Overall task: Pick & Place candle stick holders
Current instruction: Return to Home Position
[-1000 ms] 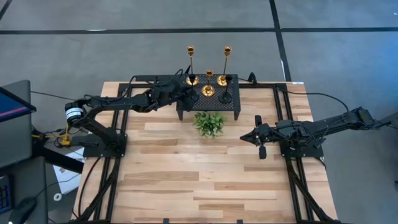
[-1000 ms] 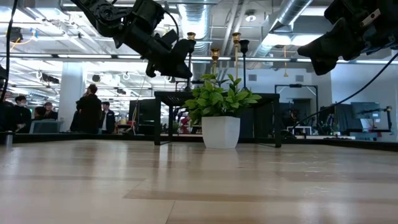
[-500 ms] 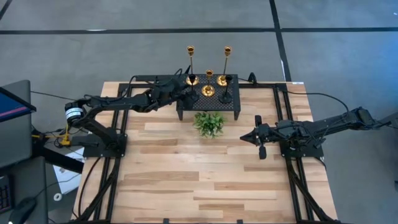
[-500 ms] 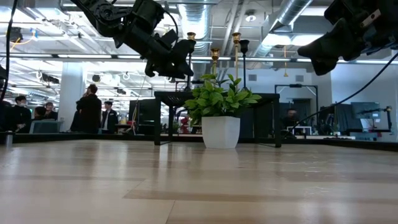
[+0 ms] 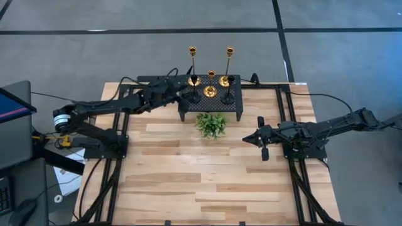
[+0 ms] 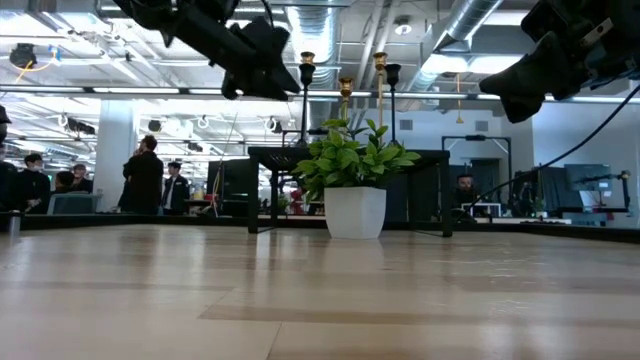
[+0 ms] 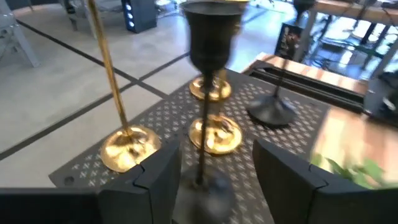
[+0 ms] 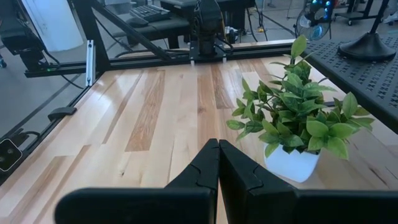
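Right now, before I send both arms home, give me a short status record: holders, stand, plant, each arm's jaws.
holders: five, all upright on the black mesh stand
gold: left tall gold holder, right tall gold holder, short gold holder between them
black: left black holder, right black holder
plant: on the table, just in front of the stand
left gripper: at the stand, jaws open either side of the left black holder's stem, not gripping
right gripper: over the table's right half, jaws shut, empty
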`<state>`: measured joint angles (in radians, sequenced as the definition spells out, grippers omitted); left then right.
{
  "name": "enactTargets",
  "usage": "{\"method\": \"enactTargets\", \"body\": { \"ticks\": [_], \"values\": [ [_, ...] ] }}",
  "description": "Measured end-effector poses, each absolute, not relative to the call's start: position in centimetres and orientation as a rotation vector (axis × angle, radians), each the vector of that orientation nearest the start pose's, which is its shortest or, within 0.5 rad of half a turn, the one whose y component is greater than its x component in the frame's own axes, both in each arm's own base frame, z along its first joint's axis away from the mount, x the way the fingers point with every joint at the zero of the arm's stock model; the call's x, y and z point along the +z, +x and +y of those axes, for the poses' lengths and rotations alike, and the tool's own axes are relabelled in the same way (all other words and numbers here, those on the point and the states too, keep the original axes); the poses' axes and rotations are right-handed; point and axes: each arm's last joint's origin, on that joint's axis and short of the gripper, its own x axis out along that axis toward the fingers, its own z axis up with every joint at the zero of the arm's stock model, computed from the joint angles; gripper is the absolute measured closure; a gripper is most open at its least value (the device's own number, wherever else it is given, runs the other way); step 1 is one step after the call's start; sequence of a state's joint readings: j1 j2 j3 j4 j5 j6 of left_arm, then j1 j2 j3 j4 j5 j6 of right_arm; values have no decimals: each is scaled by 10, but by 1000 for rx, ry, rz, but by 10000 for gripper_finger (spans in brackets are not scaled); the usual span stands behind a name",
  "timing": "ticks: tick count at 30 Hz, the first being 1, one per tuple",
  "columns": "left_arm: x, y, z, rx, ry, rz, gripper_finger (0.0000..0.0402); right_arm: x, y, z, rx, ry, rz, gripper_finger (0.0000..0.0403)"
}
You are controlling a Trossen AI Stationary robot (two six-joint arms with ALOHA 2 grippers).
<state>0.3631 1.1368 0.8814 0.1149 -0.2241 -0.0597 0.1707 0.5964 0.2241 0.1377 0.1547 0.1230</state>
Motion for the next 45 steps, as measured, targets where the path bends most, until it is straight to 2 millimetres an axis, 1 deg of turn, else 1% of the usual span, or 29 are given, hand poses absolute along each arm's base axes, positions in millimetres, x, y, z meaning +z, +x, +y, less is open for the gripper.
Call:
{"method": "enactTargets", "body": {
  "ticks": [4, 7, 9, 12, 16, 17, 20, 23, 25, 27, 30, 33, 35, 39, 45],
  "values": [
    [332, 227, 82, 506, -75, 153, 212, 196, 144, 20, 2, 85, 234, 403],
    [336, 221, 69, 395, -76, 154, 232, 196, 144, 20, 2, 85, 234, 403],
    [340, 218, 61, 330, -46, 153, 258, 196, 144, 20, 2, 85, 234, 403],
    [343, 213, 49, 267, 1, 163, 308, 196, 144, 20, 8, 87, 232, 403],
    [345, 205, 31, 193, 16, 179, 381, 199, 144, 23, 80, 105, 224, 403],
    [343, 204, 27, 172, 27, 180, 391, 201, 144, 23, 96, 107, 220, 403],
    [335, 198, 14, 112, 81, 189, 395, 210, 145, 24, 115, 93, 200, 403],
    [325, 193, 2, 104, 116, 193, 398, 217, 145, 24, 136, 23, 207, 403],
    [316, 188, -5, 84, 139, 203, 398, 224, 141, 23, 162, 0, 197, 403],
    [309, 183, -11, 53, 148, 178, 398, 231, 137, 21, 168, -4, 172, 403],
    [300, 172, -18, 11, 214, 122, 399, 234, 127, 18, 164, -1, 158, 403],
    [286, 162, -22, -54, 323, 90, 397, 237, 115, 15, 150, -5, 132, 403],
    [279, 156, -23, -89, 357, 51, 397, 239, 107, 13, 143, -4, 118, 403],
    [264, 143, -22, -110, 359, 8, 399, 243, 90, 11, 143, -2, 51, 403],
    [247, 127, -20, -106, 324, -41, 397, 244, 71, 9, 142, 1, -9, 403]
  ]
}}
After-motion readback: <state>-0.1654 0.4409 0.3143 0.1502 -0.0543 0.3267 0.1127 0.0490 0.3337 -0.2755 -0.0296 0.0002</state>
